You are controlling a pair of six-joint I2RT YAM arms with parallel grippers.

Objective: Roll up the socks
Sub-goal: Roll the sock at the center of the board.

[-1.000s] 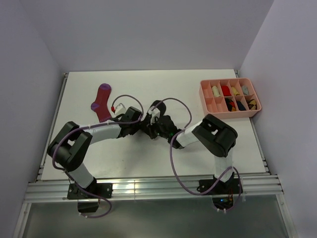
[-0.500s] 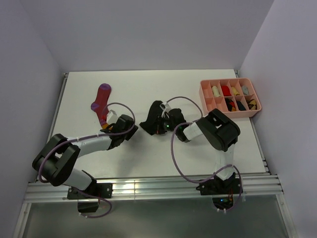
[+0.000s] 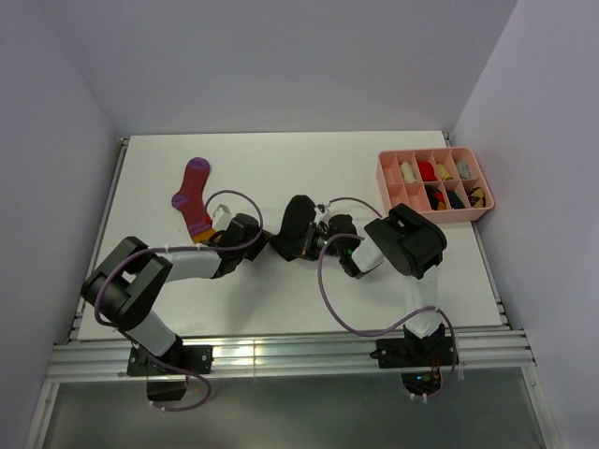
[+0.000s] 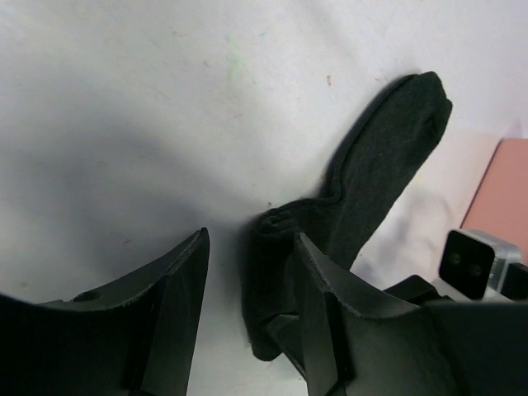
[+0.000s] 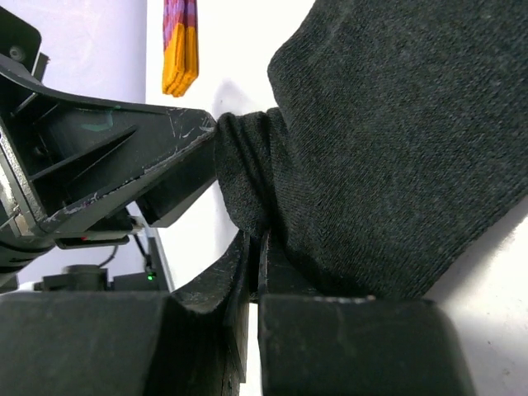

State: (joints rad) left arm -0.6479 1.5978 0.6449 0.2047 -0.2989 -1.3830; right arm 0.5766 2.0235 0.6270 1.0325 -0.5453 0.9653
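Observation:
The black sock (image 3: pixel 298 221) lies mid-table, its near end bunched into a small roll (image 4: pixel 276 227). My right gripper (image 3: pixel 311 245) is shut on that bunched fabric (image 5: pixel 247 181), fingers (image 5: pixel 276 264) pressed together on a fold. My left gripper (image 3: pixel 255 239) is open just left of it; the rolled end sits between its fingers, close against the right finger (image 4: pixel 318 280) and apart from the left finger (image 4: pixel 186 280). The magenta sock (image 3: pixel 194 194) with purple stripes lies flat at the left, its orange cuff (image 5: pixel 181 62) near my left arm. No cream sock shows on the table.
A pink compartment tray (image 3: pixel 383 178) holding several rolled socks stands at the right rear. Both arms' purple cables loop over the middle of the table. White walls close in the left, back and right sides.
My left gripper opened off the black sock, drew back left, then came partway back. The right gripper stayed shut and carried the sock's bunched end slightly right and nearer.

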